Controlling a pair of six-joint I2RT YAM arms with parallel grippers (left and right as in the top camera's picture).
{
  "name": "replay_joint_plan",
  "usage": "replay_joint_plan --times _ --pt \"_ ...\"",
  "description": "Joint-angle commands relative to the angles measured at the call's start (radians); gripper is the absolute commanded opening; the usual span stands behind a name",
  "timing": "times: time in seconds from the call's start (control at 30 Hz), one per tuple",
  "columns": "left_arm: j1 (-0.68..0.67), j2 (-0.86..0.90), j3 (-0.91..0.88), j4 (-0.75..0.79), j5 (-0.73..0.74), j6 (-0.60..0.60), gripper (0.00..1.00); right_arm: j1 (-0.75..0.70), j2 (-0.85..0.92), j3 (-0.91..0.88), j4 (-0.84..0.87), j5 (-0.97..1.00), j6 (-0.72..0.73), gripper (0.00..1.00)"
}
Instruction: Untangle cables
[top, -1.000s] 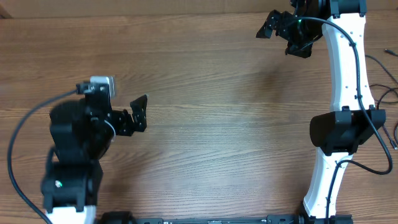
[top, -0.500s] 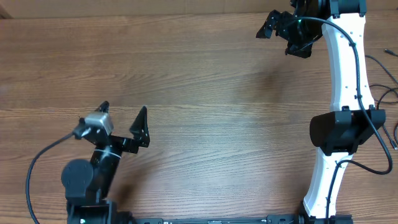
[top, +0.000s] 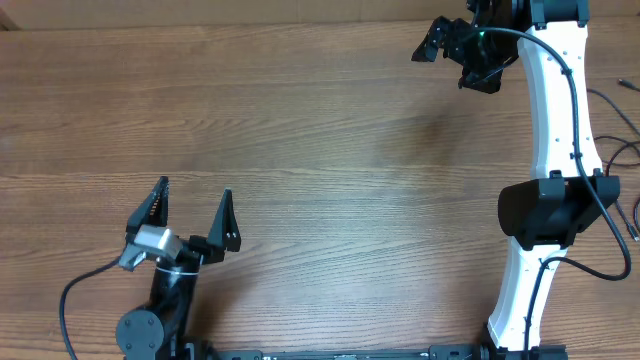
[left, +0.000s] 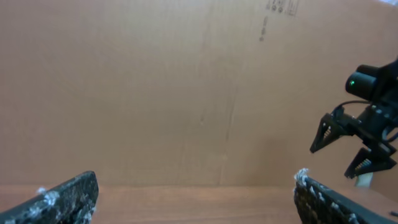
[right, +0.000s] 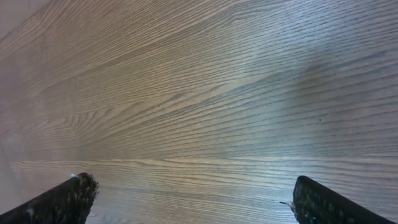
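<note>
The cables show only as a few thin black strands at the far right edge of the wooden surface, just beyond the white right arm. They lie loose and spread and run out of the overhead view. Whether they cross one another cannot be told. Neither claw touches them.

The right claw hangs over the far edge of the surface, to the left of the strands, with its jaws spread wide and nothing between them. Its wrist view shows only wood grain between its fingertips.

The left claw sits at the near left corner, well apart from the cables. It is gaping just as wide, is empty, and points toward the far side. Its wrist view looks at a brown cardboard wall behind the surface, with the right claw in sight at the right.
</note>
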Motion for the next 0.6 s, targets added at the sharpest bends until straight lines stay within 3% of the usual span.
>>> replay_joint_plan --times 0.0,0.3,0.57 --pt "-0.005 -0.058 -0.100 0.118 -0.024 -0.006 1.00 -0.001 -0.042 0.012 0.002 -0.006 0.000 1.00" --pt "-0.005 -0.147 -0.116 0.102 -0.030 -0.004 1.00 -0.001 -0.042 0.012 0.002 -0.006 0.000 1.00" --pt "0.023 -0.219 -0.116 -0.122 -0.036 0.072 1.00 -0.001 -0.042 0.012 0.002 -0.006 0.000 1.00"
